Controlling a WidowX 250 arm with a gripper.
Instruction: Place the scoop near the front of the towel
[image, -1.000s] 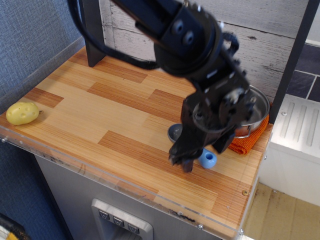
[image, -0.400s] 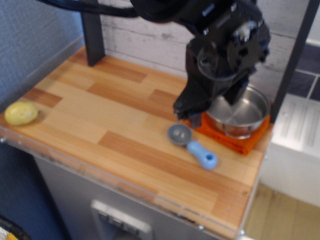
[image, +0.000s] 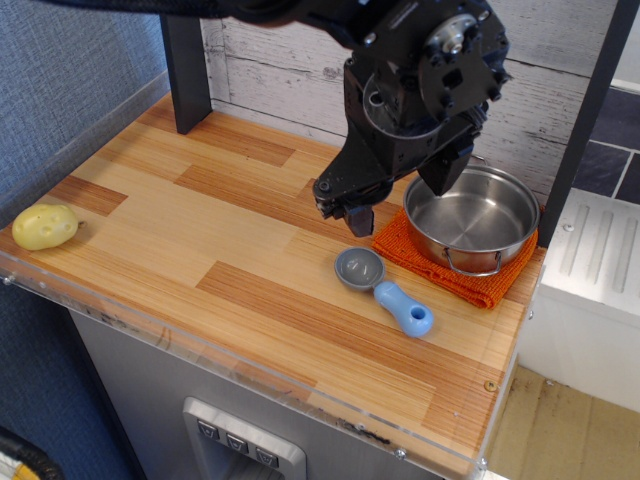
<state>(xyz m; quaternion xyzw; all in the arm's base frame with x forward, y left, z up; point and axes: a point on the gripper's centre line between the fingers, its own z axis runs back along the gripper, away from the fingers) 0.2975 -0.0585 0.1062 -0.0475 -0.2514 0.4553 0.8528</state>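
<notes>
Grey-bowled, blue-handled scoop (image: 384, 291) beside towel (image: 436, 269)

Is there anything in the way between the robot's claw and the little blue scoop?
Nothing visible blocks it. The black gripper hangs above the bare wooden tabletop, and the small grey-bowled scoop with the light-blue handle lies in the open just in front of the orange towel. The steel pot sits on the towel, off to the side.
</notes>
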